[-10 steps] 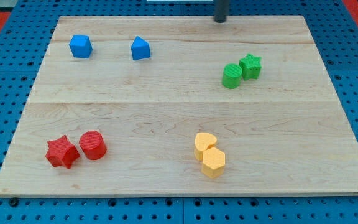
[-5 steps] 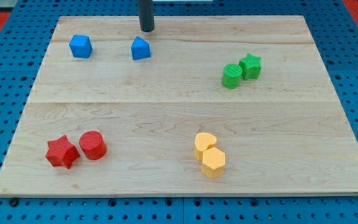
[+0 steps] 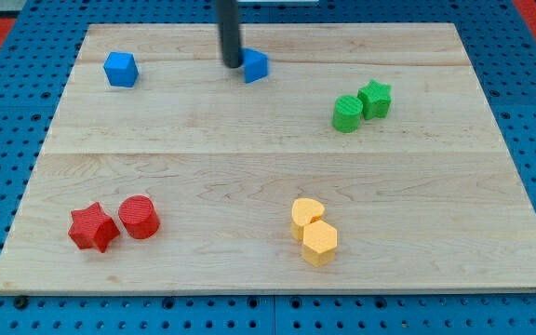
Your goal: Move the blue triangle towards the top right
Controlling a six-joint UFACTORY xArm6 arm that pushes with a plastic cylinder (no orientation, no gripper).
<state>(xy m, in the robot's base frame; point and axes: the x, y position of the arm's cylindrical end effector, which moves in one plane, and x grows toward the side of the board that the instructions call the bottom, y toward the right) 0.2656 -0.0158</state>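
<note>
The blue triangle [image 3: 256,66] lies near the top of the wooden board [image 3: 277,158], a little left of centre. My tip [image 3: 232,64] is at the triangle's left side, touching it or nearly so. A second blue block, a cube-like shape [image 3: 120,69], sits further left near the board's top left corner.
A green cylinder [image 3: 347,113] and a green star [image 3: 375,98] sit together at the right. A red star [image 3: 92,227] and a red cylinder [image 3: 139,217] are at the bottom left. Two yellow blocks [image 3: 313,232] are at the bottom centre.
My tip swept from the board's top right to the left, then moved level to beside the blue triangle. The triangle has slid to the right by about a block's width.
</note>
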